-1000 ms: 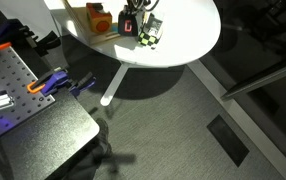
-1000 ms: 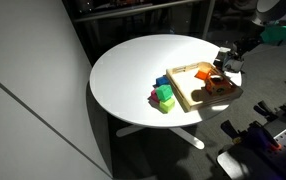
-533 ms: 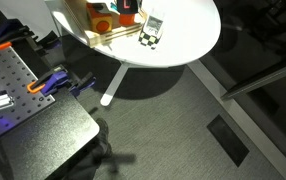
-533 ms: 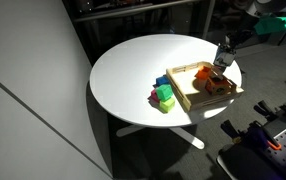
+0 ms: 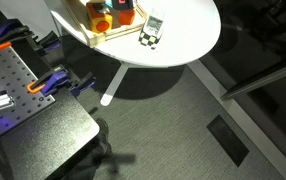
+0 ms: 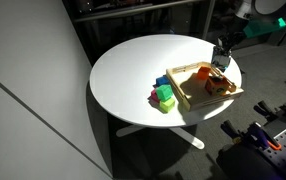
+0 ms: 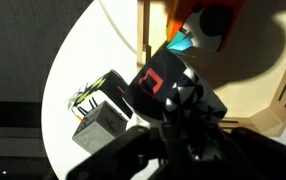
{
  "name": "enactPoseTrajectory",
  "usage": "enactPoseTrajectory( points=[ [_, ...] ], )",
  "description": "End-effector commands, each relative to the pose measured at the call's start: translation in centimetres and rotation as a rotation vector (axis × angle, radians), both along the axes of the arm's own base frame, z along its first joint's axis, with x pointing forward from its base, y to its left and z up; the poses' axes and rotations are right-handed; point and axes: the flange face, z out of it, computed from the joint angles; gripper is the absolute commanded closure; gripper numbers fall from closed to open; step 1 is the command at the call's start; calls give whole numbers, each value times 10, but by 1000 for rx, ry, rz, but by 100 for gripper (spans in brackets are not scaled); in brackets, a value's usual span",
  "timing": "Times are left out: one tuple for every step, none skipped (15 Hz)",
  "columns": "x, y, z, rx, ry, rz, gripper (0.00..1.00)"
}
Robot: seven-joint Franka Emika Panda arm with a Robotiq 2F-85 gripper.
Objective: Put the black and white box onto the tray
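My gripper [image 7: 179, 112] is shut on the black and white box [image 7: 155, 82], a black cube with a red square mark facing the wrist camera. In an exterior view the gripper [image 6: 221, 56] hangs above the far right corner of the light wooden tray [image 6: 183, 92]. The tray's rim also shows in the wrist view [image 7: 143, 30] and in an exterior view [image 5: 113, 34]. The box is in the air over the tray's edge and touches neither tray nor table.
Orange toys [image 6: 215, 86] lie in the tray. A grey-white device [image 5: 154, 22] and a small speckled piece [image 5: 149, 39] lie on the round white table [image 6: 133, 70] beside the tray. Green and blue blocks [image 6: 165, 96] stand against the tray's other side.
The gripper has risen from the table beside the speckled piece with the box in it and moved over the tray's corner.
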Motion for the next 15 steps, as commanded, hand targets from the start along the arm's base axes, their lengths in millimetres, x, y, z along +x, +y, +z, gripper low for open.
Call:
enactPoseTrajectory(
  points=[
    [0,16,9,-27,18,-3,49],
    [-1,19,10,-24,19,1,42],
    [-2,22,12,-19,20,8,33],
    [-4,24,13,-14,18,17,24],
    [-5,26,16,-10,12,27,18],
    [-7,28,20,-5,6,34,9],
    [-9,29,22,2,4,39,3],
    [-12,31,25,17,12,43,0],
    [-15,34,27,38,25,44,0],
    [-18,36,30,59,42,43,0],
    [-21,38,32,79,66,41,0],
    [-26,41,35,98,91,41,0],
    [-31,43,38,120,122,49,0],
    [-35,45,41,132,147,55,0],
    [-40,46,44,130,174,58,0]
  ],
)
